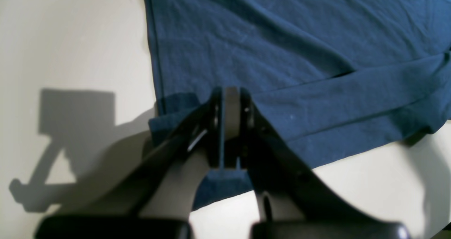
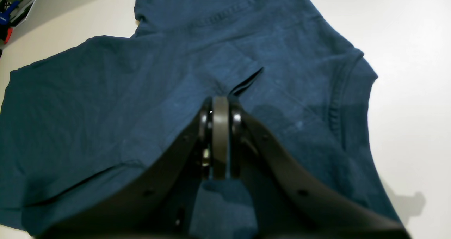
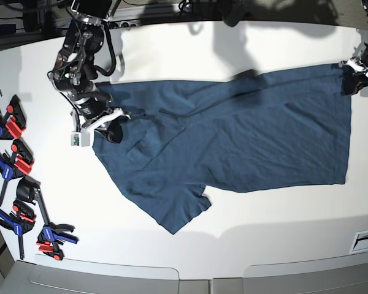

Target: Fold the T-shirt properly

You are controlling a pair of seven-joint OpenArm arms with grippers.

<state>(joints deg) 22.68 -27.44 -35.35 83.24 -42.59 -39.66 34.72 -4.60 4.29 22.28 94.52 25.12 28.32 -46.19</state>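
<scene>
Cloth lies spread across the white table (image 3: 264, 43): the T-shirt (image 3: 233, 141). The right gripper (image 3: 113, 130) is shut and empty above fabric near the collar; the left gripper (image 3: 351, 81) is shut and empty above the far hem corner. Bare tabletop surrounds the shirt's edges; clamps (image 3: 15, 165) line one side.

Bright overhead light falls on the white table (image 3: 264, 226), washing it out right of the right gripper (image 2: 221, 103). A hard-edged arm shadow lies left of the left gripper (image 1: 231, 92). Both wrist views are soft, their near claws blurred.
</scene>
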